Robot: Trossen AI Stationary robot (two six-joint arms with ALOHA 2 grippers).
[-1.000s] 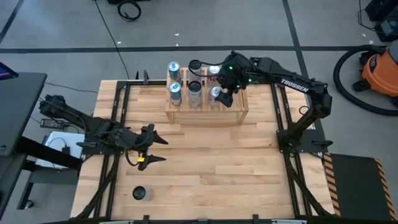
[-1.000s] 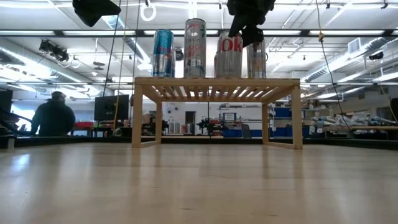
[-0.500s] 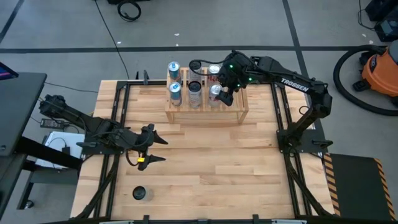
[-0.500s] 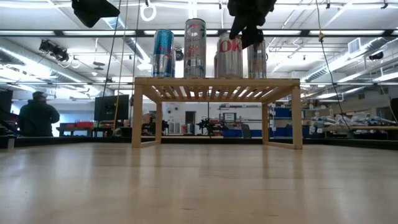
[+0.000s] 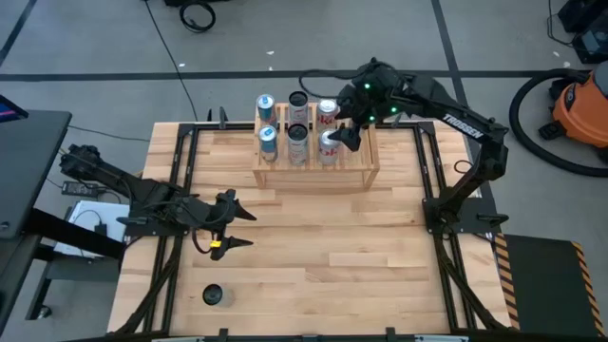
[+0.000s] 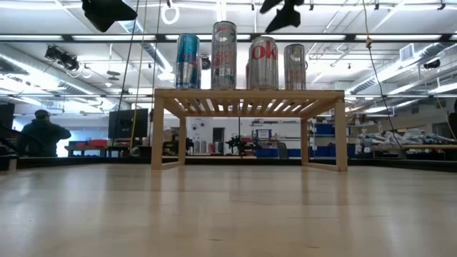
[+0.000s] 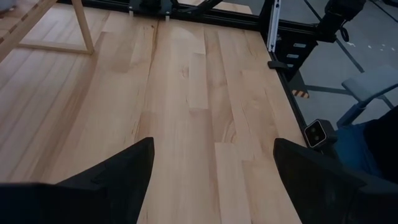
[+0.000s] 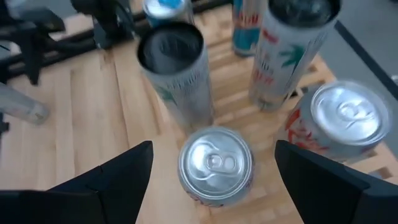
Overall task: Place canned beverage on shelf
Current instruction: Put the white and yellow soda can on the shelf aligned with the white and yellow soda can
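The light-wood shelf stands at the table's far middle; it also shows in the low view. Several cans stand upright on its slats: two blue, two tall dark-topped and two silver ones. My right gripper is open and empty. It hangs above the shelf's right part, over the near silver can, clear of it. My left gripper is open and empty over the table's left part.
A silver can with a dark top stands near the table's near left corner. Bare plank tabletop lies between the shelf and the near edge. A person stands far off in the room behind.
My right gripper has risen a little, from about the level of the can tops to just above them. The cans have stayed upright on the shelf.
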